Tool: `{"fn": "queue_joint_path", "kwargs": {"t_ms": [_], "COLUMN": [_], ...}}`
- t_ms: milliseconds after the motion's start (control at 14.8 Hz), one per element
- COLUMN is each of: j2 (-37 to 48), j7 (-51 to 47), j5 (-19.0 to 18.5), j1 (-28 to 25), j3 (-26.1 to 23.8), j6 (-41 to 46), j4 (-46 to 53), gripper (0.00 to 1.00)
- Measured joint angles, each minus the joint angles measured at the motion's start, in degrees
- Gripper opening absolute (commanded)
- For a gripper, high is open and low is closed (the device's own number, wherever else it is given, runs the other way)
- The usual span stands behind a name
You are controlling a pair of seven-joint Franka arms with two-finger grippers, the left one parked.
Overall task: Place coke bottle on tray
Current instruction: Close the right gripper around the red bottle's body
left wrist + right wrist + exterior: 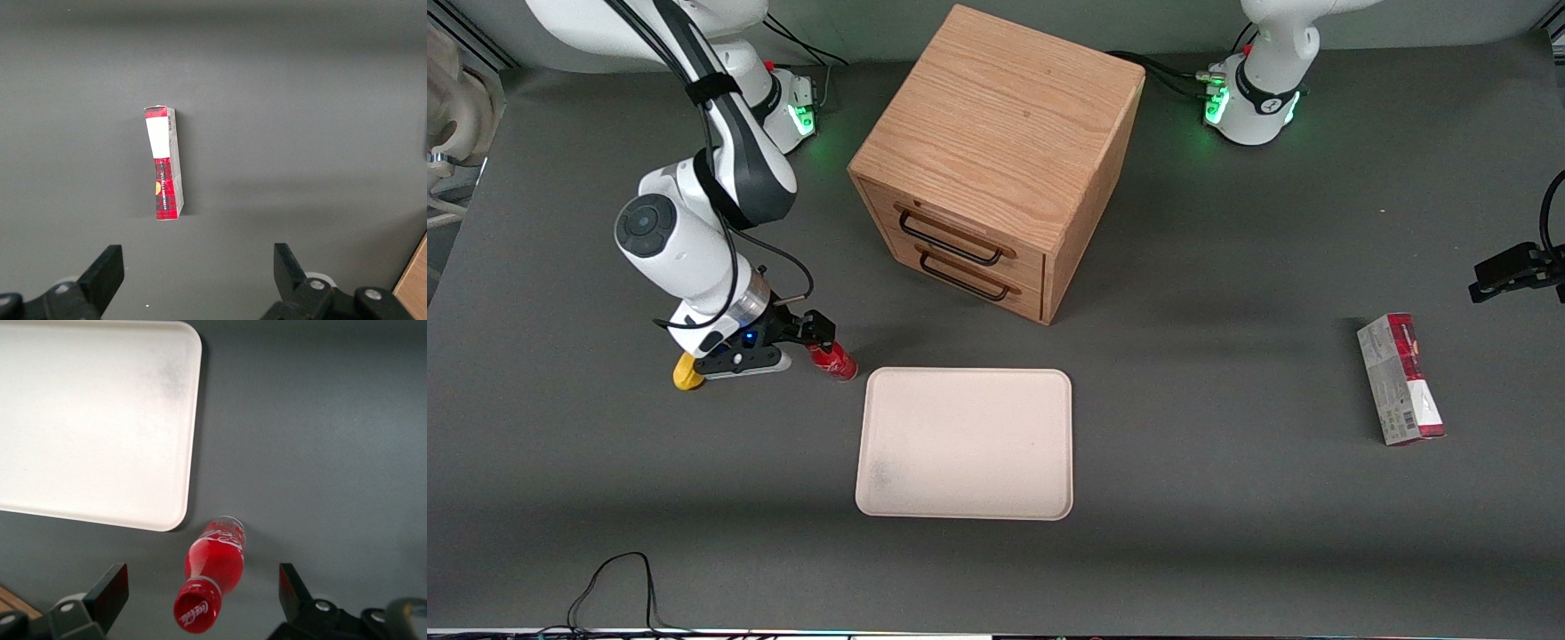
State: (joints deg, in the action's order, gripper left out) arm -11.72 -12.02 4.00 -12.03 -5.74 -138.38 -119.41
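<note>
1. Bottle (215, 570): glossy red, plastic-looking, just beside the tray.
2. Tray (965, 442): smooth matt cream.
3. Cabinet (996, 160): grained wood, dark metal handles.
4. Gripper (815, 334) above the bottle: matt black fingers, spread wide.
5. Table (1227, 498): matt grey.

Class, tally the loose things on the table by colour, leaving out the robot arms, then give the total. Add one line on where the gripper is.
Red: 2, the coke bottle and the red-and-grey carton
Yellow: 1, the yellow object
Cream: 1, the tray
Wood brown: 1, the drawer cabinet
Total: 5
The gripper is high over the coke bottle, jaws open, beside the tray.
</note>
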Motion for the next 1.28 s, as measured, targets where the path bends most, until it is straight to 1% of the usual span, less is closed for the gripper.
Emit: {"fn": "queue_joint_path", "kwargs": {"t_ms": [67,202,270,404,539,674,742,809,876,1281], "j2": [-0.3,-0.7,-0.8,-0.8,-1.0,-1.3,-1.7,-2.0,-2.0,-2.0], "j7": [0.0,0.0,0.0,0.0,0.0,0.0,0.0,0.0,0.0,0.0], "j5": [0.0,0.0,0.0,0.0,0.0,0.0,0.0,0.0,-0.4,-0.5], "j1": [0.0,0.0,0.0,0.0,0.0,0.0,0.0,0.0,0.0,0.1], "j3": [0.0,0.0,0.0,0.0,0.0,-0.1,-0.3,-0.5,-0.6,-0.6], "j6": [-0.1,-0.1,-0.1,-0.1,-0.1,-0.6,-0.9,-1.2,-1.3,-1.3], "j4": [-0.2,-0.5,-0.7,-0.9,-1.1,-1.3,-1.3,-1.3,-1.2,-0.8], "gripper": [0.99,0.92,0.91,0.81,0.60,0.37,0.23,0.05,0.00,0.00]}}
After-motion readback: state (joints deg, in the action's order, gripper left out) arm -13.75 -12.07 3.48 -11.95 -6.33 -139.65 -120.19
